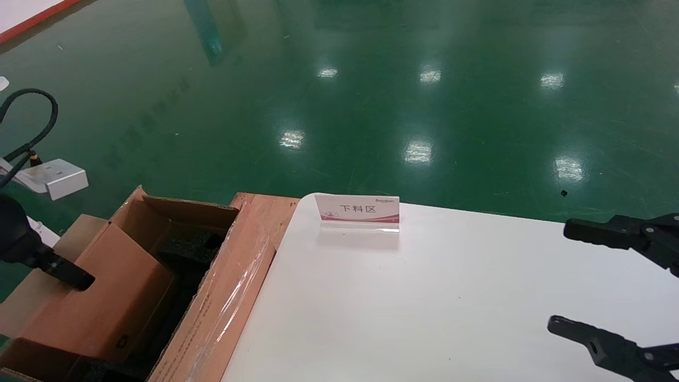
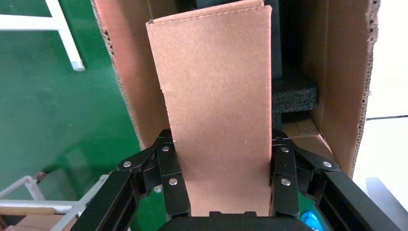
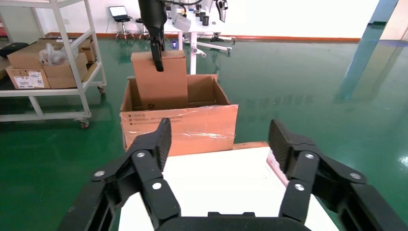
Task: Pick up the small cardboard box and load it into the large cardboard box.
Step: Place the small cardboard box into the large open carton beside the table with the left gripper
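Note:
The small cardboard box (image 2: 216, 86), plain pinkish-brown, stands on end with its lower part inside the large cardboard box (image 1: 233, 286). My left gripper (image 2: 222, 139) is shut on its upper end, one finger against each side. In the head view this gripper (image 1: 79, 279) is at the far left, above the small cardboard box (image 1: 106, 302). Black foam (image 2: 293, 91) lies inside the large carton. My right gripper (image 1: 578, 278) hangs open over the white table, holding nothing. In the right wrist view the open right gripper (image 3: 219, 139) faces the large cardboard box (image 3: 183, 127) and the small cardboard box (image 3: 161, 82).
The white table (image 1: 424, 307) adjoins the large carton's taped flap. A red-and-white sign card (image 1: 358, 208) stands near the table's far edge. A white shelf trolley (image 3: 48, 62) with cartons stands on the green floor beyond the large carton.

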Robot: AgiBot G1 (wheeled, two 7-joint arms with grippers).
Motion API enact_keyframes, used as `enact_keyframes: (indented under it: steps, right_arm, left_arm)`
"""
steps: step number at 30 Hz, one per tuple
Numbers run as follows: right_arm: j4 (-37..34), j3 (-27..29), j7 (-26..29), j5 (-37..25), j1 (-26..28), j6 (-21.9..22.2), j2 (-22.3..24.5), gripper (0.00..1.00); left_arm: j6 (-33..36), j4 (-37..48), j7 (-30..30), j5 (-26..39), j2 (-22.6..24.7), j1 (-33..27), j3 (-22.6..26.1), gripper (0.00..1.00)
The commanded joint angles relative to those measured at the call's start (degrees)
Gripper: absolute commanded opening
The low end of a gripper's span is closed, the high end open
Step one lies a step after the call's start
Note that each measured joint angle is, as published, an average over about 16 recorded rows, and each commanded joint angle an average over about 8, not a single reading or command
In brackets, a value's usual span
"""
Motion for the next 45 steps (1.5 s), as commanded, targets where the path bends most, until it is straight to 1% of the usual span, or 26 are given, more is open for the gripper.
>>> enact_keyframes:
  steps: [1, 15, 33, 45]
  right_arm:
    - [0.00, -0.01, 0.00, 0.00, 0.00, 0.00, 0.00, 1.00]
    - [0.00, -0.05, -0.03, 0.04, 0.01, 0.02, 0.02, 1.00]
    - [0.00, -0.11, -0.06, 0.08, 0.02, 0.05, 0.05, 1.00]
    - [0.00, -0.15, -0.08, 0.10, 0.03, 0.07, 0.06, 1.00]
  left_arm:
    - [-0.59, 0.30, 0.22, 0.49, -0.83, 0.68, -0.01, 0.00]
    - [-3.43, 2.85, 1.52, 1.15, -1.16, 5.12, 0.66, 0.00]
    - [-7.81, 6.04, 3.33, 1.34, 2.99, 10.59, 0.53, 0.00]
    - [-9.92, 7.97, 2.86, 2.03, 5.60, 14.53, 1.02, 0.00]
